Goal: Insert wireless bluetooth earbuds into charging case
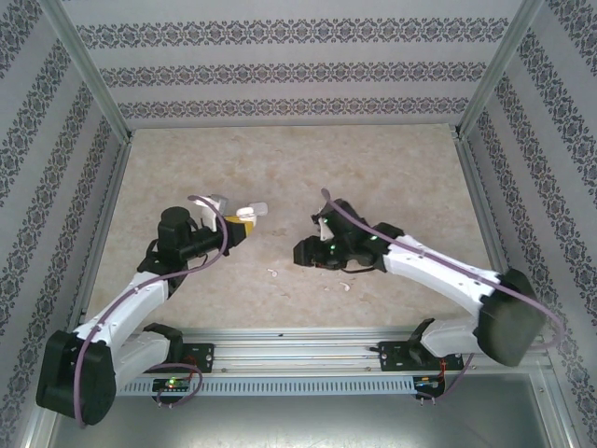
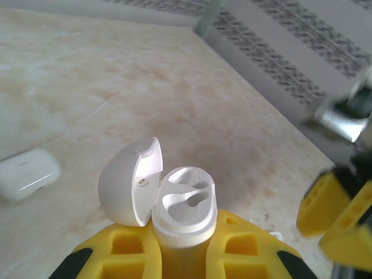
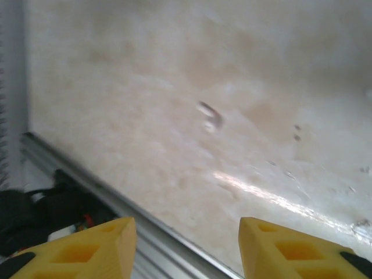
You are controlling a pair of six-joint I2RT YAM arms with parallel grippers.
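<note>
The left gripper (image 2: pixel 183 239), its ribbed yellow plastic fingers (image 2: pixel 102 247) closed, clamped the smooth white rounded plastic charging case (image 2: pixel 185 203) upright. The case's glossy domed lid (image 2: pixel 125 180) was hinged open, showing two moulded sockets. A closed white rounded case (image 2: pixel 26 173) lay just beyond that gripper's fingertips. The right gripper (image 3: pixel 187 235) hung tilted over the beige marbled tabletop (image 1: pixel 280 159), fingers apart, holding nothing. One tiny white bean-shaped plastic earbud (image 1: pixel 272 273) lay between the grippers, nearer the bases. A second earbud (image 1: pixel 345 287) lay near the right gripper's base side.

Top view high above the near edge, looking down on the table (image 1: pixel 392 168), wrist views low and close, slanting across the same table.
</note>
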